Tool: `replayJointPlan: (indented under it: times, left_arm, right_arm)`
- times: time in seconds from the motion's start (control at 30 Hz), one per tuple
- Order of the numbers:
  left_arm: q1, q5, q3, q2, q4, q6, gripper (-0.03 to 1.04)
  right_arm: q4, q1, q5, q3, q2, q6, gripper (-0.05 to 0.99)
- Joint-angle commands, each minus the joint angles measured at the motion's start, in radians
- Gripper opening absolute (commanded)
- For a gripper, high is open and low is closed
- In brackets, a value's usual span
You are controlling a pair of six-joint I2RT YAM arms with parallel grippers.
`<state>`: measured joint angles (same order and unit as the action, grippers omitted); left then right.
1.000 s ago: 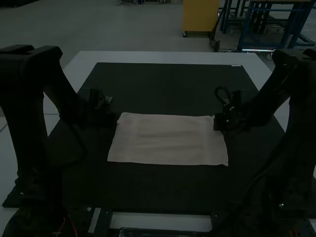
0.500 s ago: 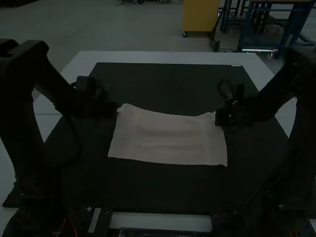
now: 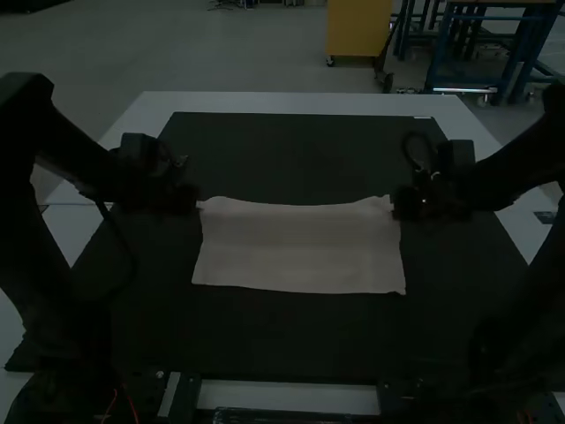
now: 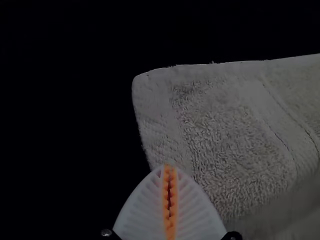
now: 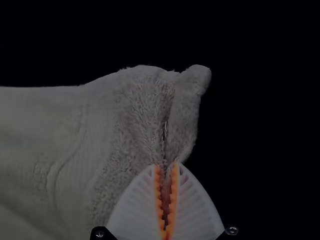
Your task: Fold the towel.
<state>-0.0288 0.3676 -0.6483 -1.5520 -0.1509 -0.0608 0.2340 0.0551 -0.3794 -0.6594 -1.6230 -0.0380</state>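
The towel (image 3: 300, 247) lies spread wide on the black mat (image 3: 291, 340), its far edge dipping slightly between its two held ends. The left pincer (image 4: 170, 166) is pressed together on the towel's margin; the right pincer (image 5: 167, 165) pinches a gathered bit near the other far corner. Beneath the mat is the white surface (image 3: 300, 102). The step seems to be tensioning that edge before folding it over. Best to pull evenly, lift both ends together and lay them down level; the right's bunched grip could skew the crease.
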Motion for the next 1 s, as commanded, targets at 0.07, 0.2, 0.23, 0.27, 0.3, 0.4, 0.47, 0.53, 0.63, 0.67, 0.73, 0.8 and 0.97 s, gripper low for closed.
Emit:
replayJointPlan:
  times: [0.07,0.2,0.23,0.27,0.3,0.4,0.47,0.53,0.63,0.67,0.73,0.8,0.97]
  left_arm:
    - [0.007,-0.001,0.045,0.098,0.031,-0.033,0.02]
    - [-0.002,-0.001,0.093,0.168,0.056,-0.027,0.02]
    - [-0.005,-0.001,0.104,0.184,0.063,-0.024,0.02]
    - [-0.010,-0.002,0.114,0.198,0.080,-0.022,0.02]
    - [-0.014,-0.004,0.122,0.211,0.097,-0.022,0.02]
    - [-0.023,-0.012,0.138,0.245,0.145,-0.020,0.02]
    - [-0.025,-0.018,0.145,0.267,0.166,-0.020,0.02]
    - [-0.025,-0.018,0.150,0.282,0.185,-0.020,0.02]
    - [-0.025,-0.021,0.156,0.300,0.209,-0.020,0.02]
    - [-0.025,-0.022,0.161,0.305,0.215,-0.019,0.02]
    - [-0.026,-0.029,0.164,0.317,0.221,-0.019,0.02]
    - [-0.026,-0.030,0.165,0.325,0.235,-0.020,0.02]
    - [-0.026,-0.044,0.161,0.329,0.281,-0.047,0.02]
  right_arm:
    - [-0.033,-0.058,-0.021,0.043,0.110,-0.022,-0.02]
    - [-0.090,-0.066,-0.033,0.081,0.169,-0.042,-0.02]
    - [-0.105,-0.067,-0.035,0.089,0.184,-0.048,-0.02]
    - [-0.116,-0.067,-0.038,0.096,0.195,-0.049,-0.02]
    - [-0.130,-0.067,-0.039,0.104,0.206,-0.053,-0.02]
    - [-0.183,-0.063,-0.046,0.116,0.239,-0.065,-0.02]
    - [-0.216,-0.067,-0.049,0.124,0.264,-0.074,-0.02]
    - [-0.245,-0.069,-0.053,0.132,0.290,-0.076,-0.02]
    - [-0.277,-0.069,-0.061,0.147,0.325,-0.077,-0.02]
    - [-0.291,-0.069,-0.061,0.153,0.334,-0.077,-0.02]
    - [-0.314,-0.070,-0.064,0.167,0.356,-0.077,-0.02]
    - [-0.332,-0.069,-0.065,0.179,0.374,-0.077,-0.02]
    - [-0.374,-0.074,-0.067,0.185,0.414,-0.074,-0.02]
